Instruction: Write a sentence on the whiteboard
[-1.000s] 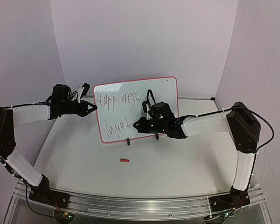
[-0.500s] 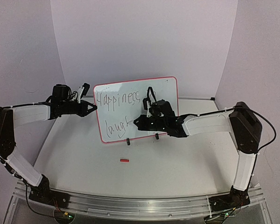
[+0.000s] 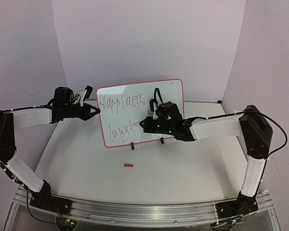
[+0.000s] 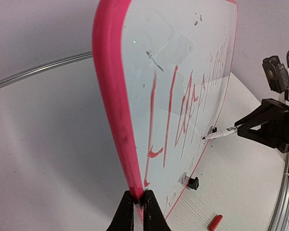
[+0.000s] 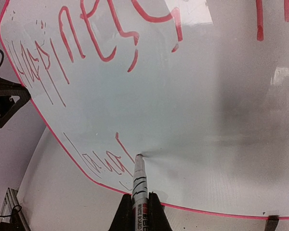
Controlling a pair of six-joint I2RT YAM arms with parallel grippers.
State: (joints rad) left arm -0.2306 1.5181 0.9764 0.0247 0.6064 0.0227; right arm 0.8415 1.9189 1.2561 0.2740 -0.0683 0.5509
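The red-framed whiteboard (image 3: 166, 94) stands upright on the table on two small black feet. The sentence (image 3: 121, 102) reads "Happiness" on the top line, with "laug" and one more stroke below it. My left gripper (image 3: 97, 111) is shut on the board's left frame edge (image 4: 111, 96), its jaws (image 4: 138, 199) pinching the red rim. My right gripper (image 3: 143, 124) is shut on a white marker (image 5: 139, 185), whose tip touches the board just right of the lower word. The same marker (image 4: 220, 134) shows in the left wrist view, tip on the board.
A red marker cap (image 3: 128, 165) lies on the table in front of the board, and the cap (image 4: 215, 222) shows again in the left wrist view. The board's black feet (image 3: 132, 146) rest on the table. Pale walls close in the back and sides.
My right gripper has shifted slightly right and up with the marker, adding a stroke after "laug". The left gripper and the board have stayed still.
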